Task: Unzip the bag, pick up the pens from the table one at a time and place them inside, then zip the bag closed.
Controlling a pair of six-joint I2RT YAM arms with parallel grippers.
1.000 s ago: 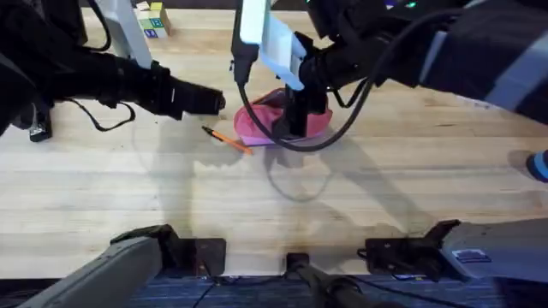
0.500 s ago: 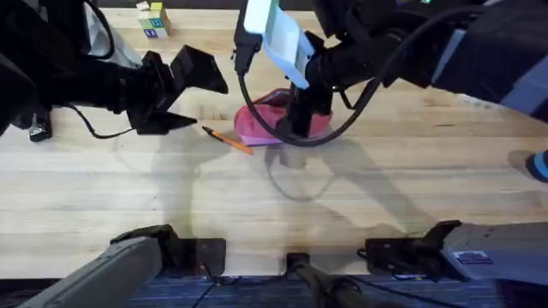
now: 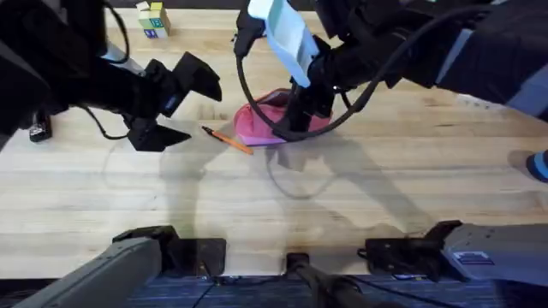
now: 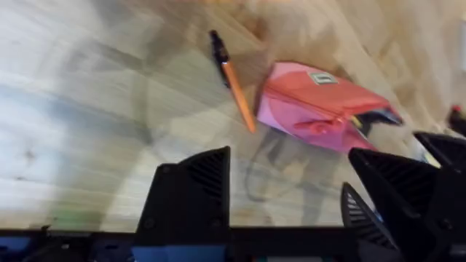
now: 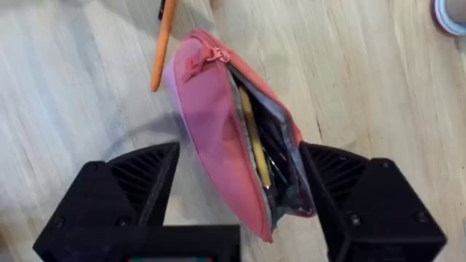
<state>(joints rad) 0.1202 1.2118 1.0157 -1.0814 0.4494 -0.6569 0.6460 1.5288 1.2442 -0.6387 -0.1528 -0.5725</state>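
The pink bag (image 3: 261,124) lies on the table (image 3: 282,205) at centre back, its zipper open (image 5: 218,138). A yellow pen (image 5: 255,142) lies inside it. The orange pen (image 3: 228,139) with a dark tip rests on the table just left of the bag (image 4: 320,105), also seen from the left wrist (image 4: 237,91). My left gripper (image 3: 181,106) hangs open to the left of the orange pen, nothing between its fingers. My right gripper (image 5: 240,193) is well above the bag, open, one finger on each side of it.
Coloured blocks (image 3: 152,19) stand at the back left. A small black object (image 3: 36,128) lies at the left edge, and a blue round thing (image 3: 539,164) at the right edge. Bare wood fills the front half of the table.
My left gripper has stayed open, and has turned and come down a little. The right gripper stays at the bag; bag and orange pen have not moved.
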